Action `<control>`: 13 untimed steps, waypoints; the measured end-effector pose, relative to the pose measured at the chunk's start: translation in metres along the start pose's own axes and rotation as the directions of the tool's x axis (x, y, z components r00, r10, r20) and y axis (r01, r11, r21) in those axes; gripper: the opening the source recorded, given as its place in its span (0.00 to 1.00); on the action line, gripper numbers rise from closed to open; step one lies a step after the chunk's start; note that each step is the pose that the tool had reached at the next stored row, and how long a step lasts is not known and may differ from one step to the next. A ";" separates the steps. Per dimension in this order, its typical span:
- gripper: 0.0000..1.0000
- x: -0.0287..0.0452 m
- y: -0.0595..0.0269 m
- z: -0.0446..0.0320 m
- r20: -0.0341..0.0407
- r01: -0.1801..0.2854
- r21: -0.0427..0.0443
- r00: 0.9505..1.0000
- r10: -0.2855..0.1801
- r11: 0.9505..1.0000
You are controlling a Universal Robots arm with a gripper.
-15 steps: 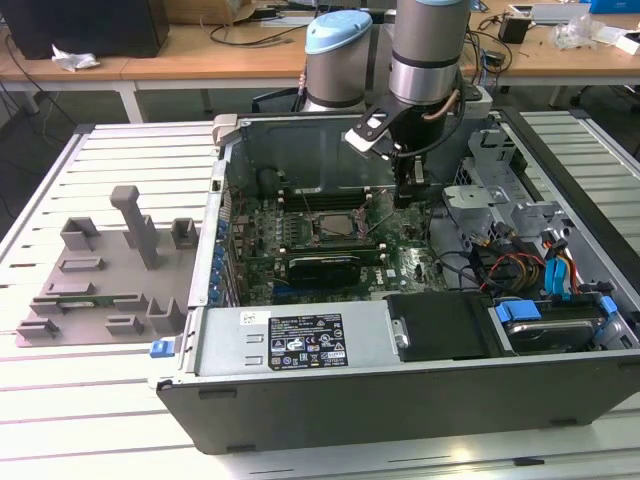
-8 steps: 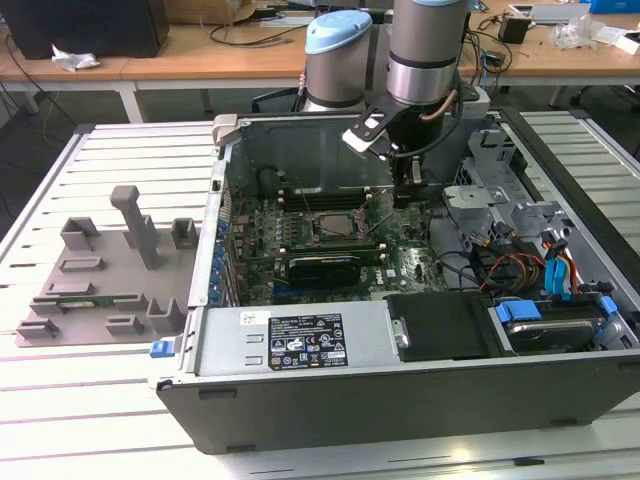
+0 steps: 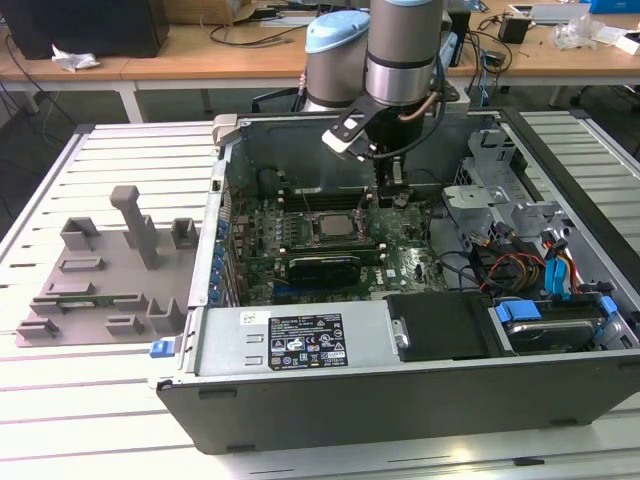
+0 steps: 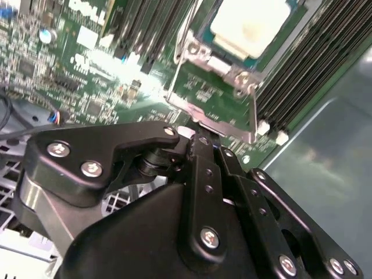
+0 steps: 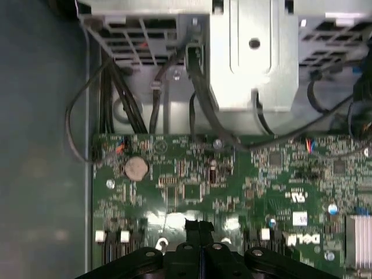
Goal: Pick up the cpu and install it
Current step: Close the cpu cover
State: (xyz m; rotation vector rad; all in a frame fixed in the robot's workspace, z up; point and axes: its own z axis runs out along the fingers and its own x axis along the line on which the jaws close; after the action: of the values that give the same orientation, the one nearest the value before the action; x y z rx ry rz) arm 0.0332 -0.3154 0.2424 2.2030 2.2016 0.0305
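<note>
The claw is clenched: in both wrist views its 2 black fingers meet tip to tip, with nothing visible between them. It hangs low over the green motherboard, just beside the corner of the metal socket frame.

Just past that corner, the cpu lies flat inside the frame, its pale shiny top facing up, apart from the claw. In the exterior view it sits at about 8 o'clock from the claw, near the middle of the board. It looks already seated in its socket.

As a judgement, the chip should be light, thin and fully stiff. Its smooth metal lid is likely slippery, and the contact side is fragile. The safe hold would be on 2 opposite edges of the rim, kept level, never on the lid face or the underside.

As for writing, the board carries a white printed logo and small white component markings in the first wrist view. At 6 o'clock from the cpu in the exterior view, the power supply wears a black-and-white label crowded with print and certification marks; I leave all of it unread.

Farther out, at 9 o'clock from the open computer case, a grey moulded tray with upright posts rests on the slatted white tabletop.
</note>
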 end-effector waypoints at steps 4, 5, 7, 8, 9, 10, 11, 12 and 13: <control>0.11 0.0003 -0.0125 -0.0004 0.000 -0.001 0.000 1.000 0.001 1.000; 0.11 0.0004 -0.0174 -0.0006 0.000 -0.002 -0.001 1.000 0.002 1.000; 0.11 0.0004 -0.0212 -0.0006 0.000 -0.002 -0.001 1.000 0.002 1.000; 0.11 0.0004 -0.0212 -0.0007 0.000 -0.002 -0.001 1.000 0.002 1.000; 0.11 0.0004 -0.0212 -0.0007 0.000 -0.002 -0.001 1.000 0.002 1.000; 0.11 0.0004 -0.0212 -0.0007 0.000 -0.002 -0.001 1.000 0.002 1.000; 0.11 0.0004 -0.0212 -0.0007 0.000 -0.002 -0.001 1.000 0.002 1.000; 0.11 0.0005 -0.0213 -0.0005 0.000 -0.002 0.005 1.000 0.002 1.000; 0.11 0.0005 -0.0213 -0.0003 0.000 -0.002 0.019 1.000 0.002 1.000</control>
State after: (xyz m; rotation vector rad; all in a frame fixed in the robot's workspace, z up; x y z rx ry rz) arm 0.0119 -0.3149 0.2420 2.2150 2.2085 0.0103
